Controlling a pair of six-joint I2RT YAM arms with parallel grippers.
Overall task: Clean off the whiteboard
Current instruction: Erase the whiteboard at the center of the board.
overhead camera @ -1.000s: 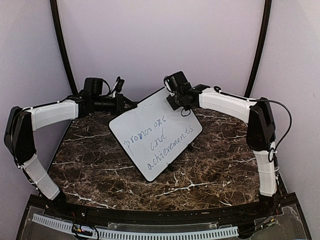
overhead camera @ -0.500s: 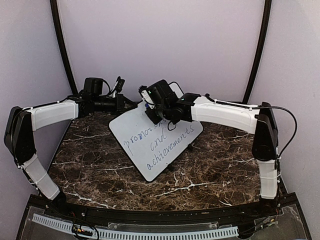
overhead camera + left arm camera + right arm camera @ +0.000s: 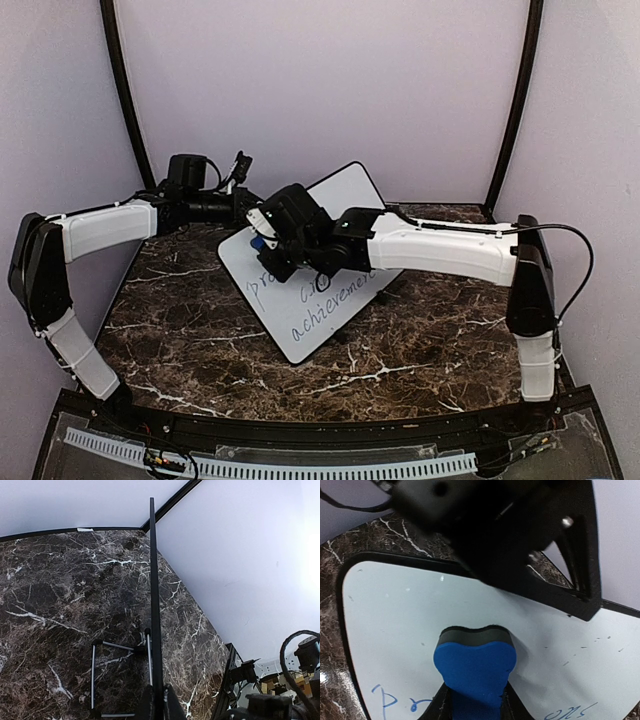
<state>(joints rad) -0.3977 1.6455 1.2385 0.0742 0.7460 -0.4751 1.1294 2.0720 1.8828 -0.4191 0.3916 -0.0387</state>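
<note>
Blue eraser (image 3: 475,665) in right hand (image 3: 476,706) presses whiteboard (image 3: 395,620); left hand (image 3: 159,705) clamps its edge.

White arm shells (image 3: 440,250), black joints (image 3: 528,280), black fingers (image 3: 146,707)

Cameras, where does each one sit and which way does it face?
Top: high behind the bases, looking down on the whiteboard, both arms showing.
Left wrist: on the left tool, sighting along the whiteboard's edge.
Right wrist: above the right tool, facing the eraser on the whiteboard.
Shared: the whiteboard, in all three.
</note>
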